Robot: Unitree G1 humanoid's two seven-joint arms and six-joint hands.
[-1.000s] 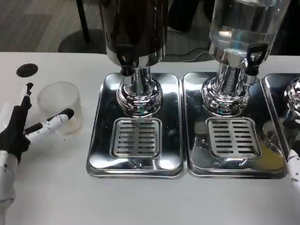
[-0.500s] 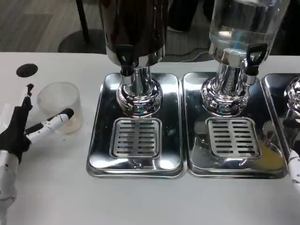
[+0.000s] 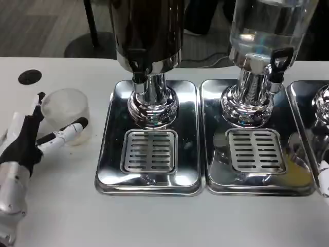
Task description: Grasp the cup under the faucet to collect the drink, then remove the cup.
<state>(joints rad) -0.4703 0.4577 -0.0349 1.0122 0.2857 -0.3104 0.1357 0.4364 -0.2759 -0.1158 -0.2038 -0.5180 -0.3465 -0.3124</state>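
Nearest the robot, on the white bench [image 3: 154,221], the left hand [image 3: 28,141] lies at the left edge with its fingers [image 3: 67,132] spread around the near side of the cup [image 3: 66,116]. One finger reaches up beside the cup's left rim; another crosses in front of its lower wall, apparently touching it, though contact cannot be confirmed. The translucent plastic cup stands upright on the bench, left of the drip trays and well apart from the faucet [image 3: 138,66]. At the right edge, a small white part of the right hand [image 3: 324,180] is visible; whether its fingers are spread or closed cannot be told. Farther back, two polished drip trays [image 3: 149,182] sit side by side, each with a slotted grate. Behind them stand the dark dispenser [image 3: 148,31] and the clear dispenser [image 3: 267,25]. A black disc [image 3: 30,77] marks the far left of the bench.
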